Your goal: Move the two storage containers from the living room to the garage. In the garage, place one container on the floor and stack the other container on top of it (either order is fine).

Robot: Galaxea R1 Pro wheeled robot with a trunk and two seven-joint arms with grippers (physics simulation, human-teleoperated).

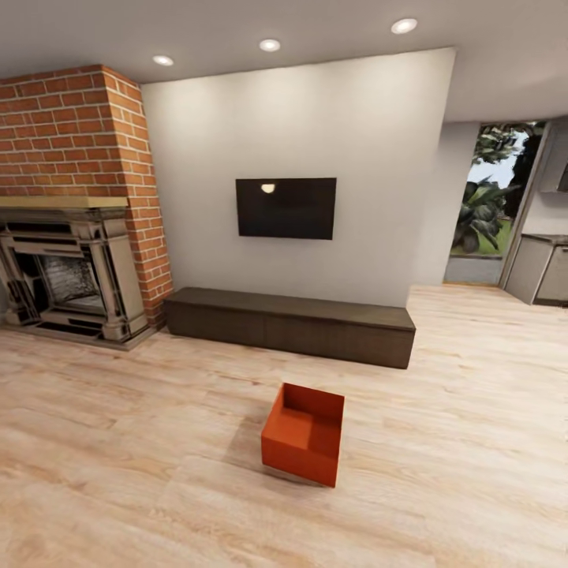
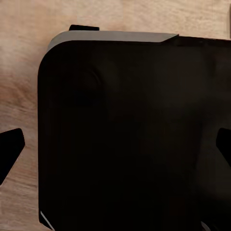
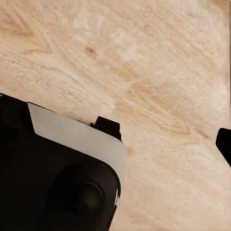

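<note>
In the left wrist view, the two dark fingertips of the left gripper (image 2: 115, 147) are seen at the left and right edges of the frame, spread wide with nothing held between them; a large black body of the robot (image 2: 130, 134) lies beneath, with wood-plank floor (image 2: 19, 72) at the upper left. In the right wrist view only one dark fingertip of the right gripper (image 3: 224, 144) is seen, at the right edge, so how far it is open cannot be told; nothing is seen in its grasp.

In the head view, one orange-red storage container (image 1: 304, 433) is seen tilted on the floor, lower centre. Behind it a low dark console (image 1: 292, 325) stands against the wall, below a black TV (image 1: 285, 207). A brick fireplace (image 1: 75, 205) is seen at the left, glass doors (image 1: 491, 205) at the right.
</note>
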